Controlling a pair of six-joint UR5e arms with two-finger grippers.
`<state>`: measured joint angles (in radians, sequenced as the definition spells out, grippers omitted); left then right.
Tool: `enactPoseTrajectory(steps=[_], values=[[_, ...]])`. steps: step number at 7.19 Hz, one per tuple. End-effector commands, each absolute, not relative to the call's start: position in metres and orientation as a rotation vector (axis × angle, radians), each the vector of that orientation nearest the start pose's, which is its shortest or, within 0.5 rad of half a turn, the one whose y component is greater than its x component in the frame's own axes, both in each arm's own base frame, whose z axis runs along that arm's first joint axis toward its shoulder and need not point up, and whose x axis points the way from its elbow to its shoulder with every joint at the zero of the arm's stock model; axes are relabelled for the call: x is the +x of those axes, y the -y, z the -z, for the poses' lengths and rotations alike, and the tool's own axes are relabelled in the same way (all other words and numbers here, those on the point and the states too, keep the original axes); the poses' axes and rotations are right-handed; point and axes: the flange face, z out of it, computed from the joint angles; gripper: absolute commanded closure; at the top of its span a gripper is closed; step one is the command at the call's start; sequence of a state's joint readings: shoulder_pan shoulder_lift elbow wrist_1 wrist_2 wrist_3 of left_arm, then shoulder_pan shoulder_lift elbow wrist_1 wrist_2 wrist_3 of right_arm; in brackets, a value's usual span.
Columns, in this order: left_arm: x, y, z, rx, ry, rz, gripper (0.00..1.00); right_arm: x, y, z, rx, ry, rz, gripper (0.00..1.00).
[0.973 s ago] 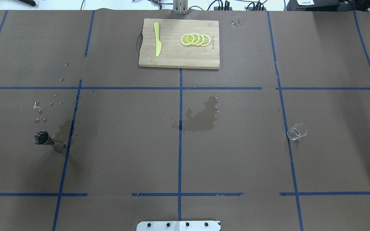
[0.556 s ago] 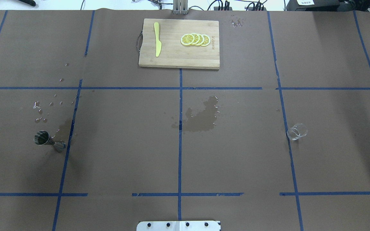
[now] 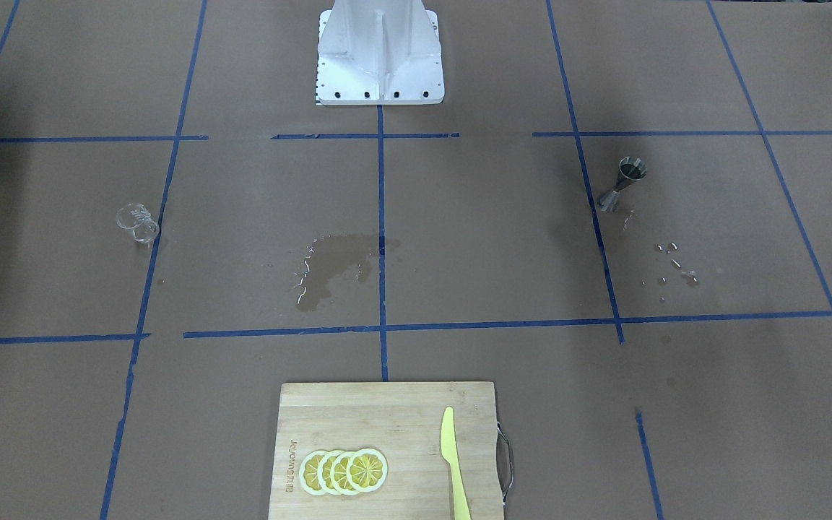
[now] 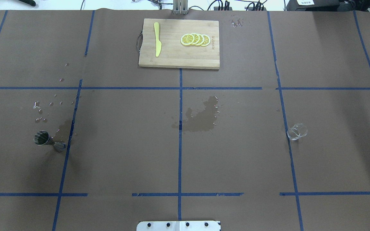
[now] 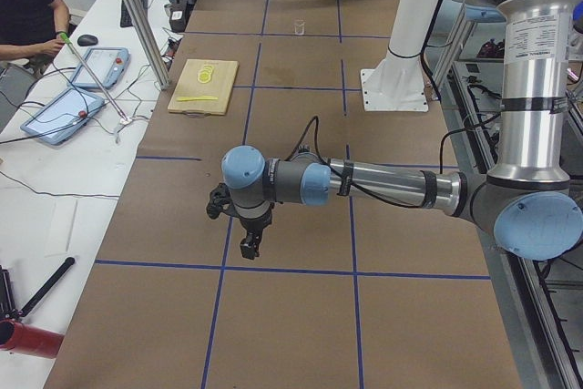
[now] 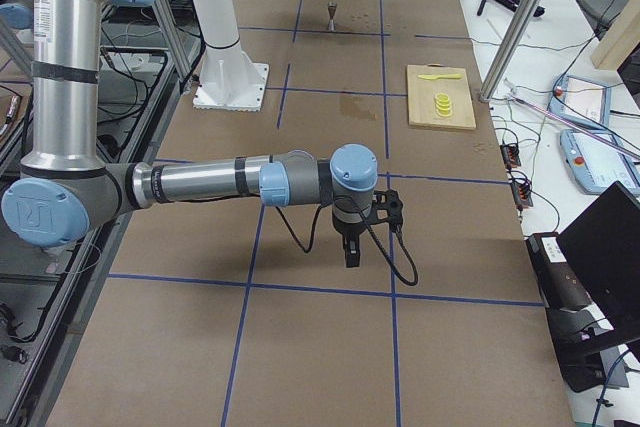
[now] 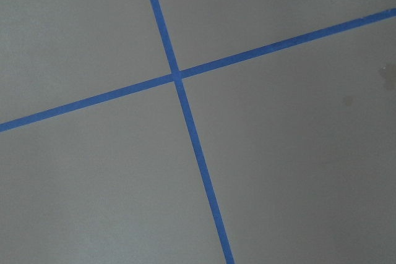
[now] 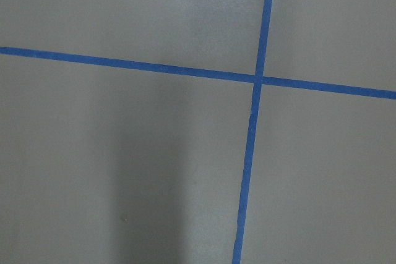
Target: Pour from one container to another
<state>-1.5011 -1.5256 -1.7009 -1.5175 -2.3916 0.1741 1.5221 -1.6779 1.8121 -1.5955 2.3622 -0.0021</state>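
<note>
Exterior left: cup point(image 5: 298, 26) far beyond left gripper point(image 5: 248, 245)

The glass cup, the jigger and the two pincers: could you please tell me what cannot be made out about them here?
Glass cup: too small and clear in the overhead view to show any liquid.
Jigger: its dark inside hides any fill level.
Left pincer, right pincer: seen only in the side views; open or shut cannot be told.

You have one clear glass cup point(image 4: 296, 131), one steel jigger point(image 4: 48, 141), one wooden cutting board point(image 4: 178, 57), one yellow knife point(image 4: 157, 40) and four lemon slices point(image 4: 195, 39) on your table point(image 4: 124, 144).
</note>
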Motion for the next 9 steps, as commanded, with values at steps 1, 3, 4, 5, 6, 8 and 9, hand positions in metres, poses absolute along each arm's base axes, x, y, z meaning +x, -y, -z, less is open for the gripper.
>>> enactPoseTrajectory(steps=[1, 3, 4, 5, 6, 8, 9], values=[[-0.033, 0.475, -0.621, 0.071, -0.918, -0.209, 0.00, 0.038, 0.454, -0.592, 0.083, 0.793, 0.095, 0.00], [-0.047, 0.479, -0.619, 0.092, -0.820, -0.205, 0.00, 0.036, 0.455, -0.591, 0.084, 0.794, 0.102, 0.00], [-0.060, 0.484, -0.614, 0.111, -0.750, -0.196, 0.00, 0.034, 0.457, -0.590, 0.085, 0.794, 0.106, 0.00], [-0.062, 0.485, -0.615, 0.117, -0.724, -0.199, 0.00, 0.032, 0.456, -0.589, 0.083, 0.796, 0.111, 0.00], [-0.063, 0.484, -0.617, 0.124, -0.717, -0.200, 0.00, 0.032, 0.456, -0.589, 0.084, 0.796, 0.112, 0.00], [-0.064, 0.478, -0.614, 0.130, -0.717, -0.193, 0.00, 0.029, 0.456, -0.588, 0.085, 0.798, 0.119, 0.00], [-0.064, 0.478, -0.617, 0.124, -0.719, -0.191, 0.00, 0.029, 0.453, -0.589, 0.105, 0.803, 0.127, 0.00]])
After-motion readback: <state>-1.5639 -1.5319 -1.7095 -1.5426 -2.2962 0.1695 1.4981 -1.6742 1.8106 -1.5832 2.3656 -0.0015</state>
